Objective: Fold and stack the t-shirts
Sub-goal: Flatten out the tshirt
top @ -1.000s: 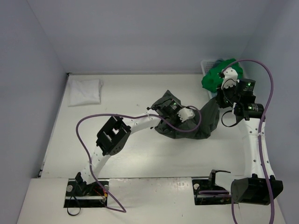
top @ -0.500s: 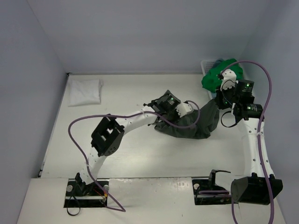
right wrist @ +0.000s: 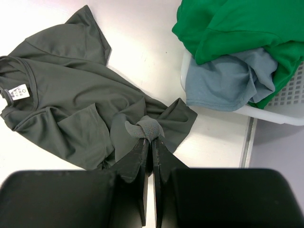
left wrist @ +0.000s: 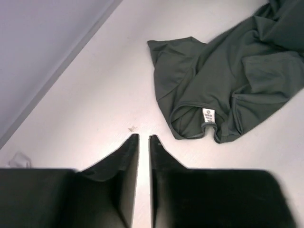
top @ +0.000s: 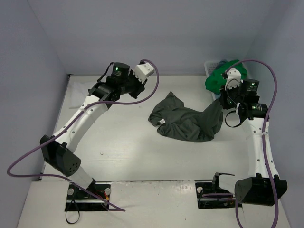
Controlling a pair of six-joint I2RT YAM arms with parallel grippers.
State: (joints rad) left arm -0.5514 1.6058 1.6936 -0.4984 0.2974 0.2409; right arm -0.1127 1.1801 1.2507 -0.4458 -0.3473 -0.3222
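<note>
We find the right hand (right wrist: pixel 147 138) clamped on the olive-grey t-shirt (right wrist: pixel 61 99). The left hand (left wrist: pixel 144 138) hangs nearly together, empty.

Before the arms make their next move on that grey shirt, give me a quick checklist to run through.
1. Right fingers gripping the grey shirt: ok, a fold is pinched.
2. Left fingers free of cloth: ok, nearly shut, holding nothing.
3. Grey shirt lying flat: not ok, bunched and creased.
4. Green shirt and blue shirt in the basket: ok, heaped together.
5. Left arm clear of the grey shirt: ok, raised just to its left.
</note>
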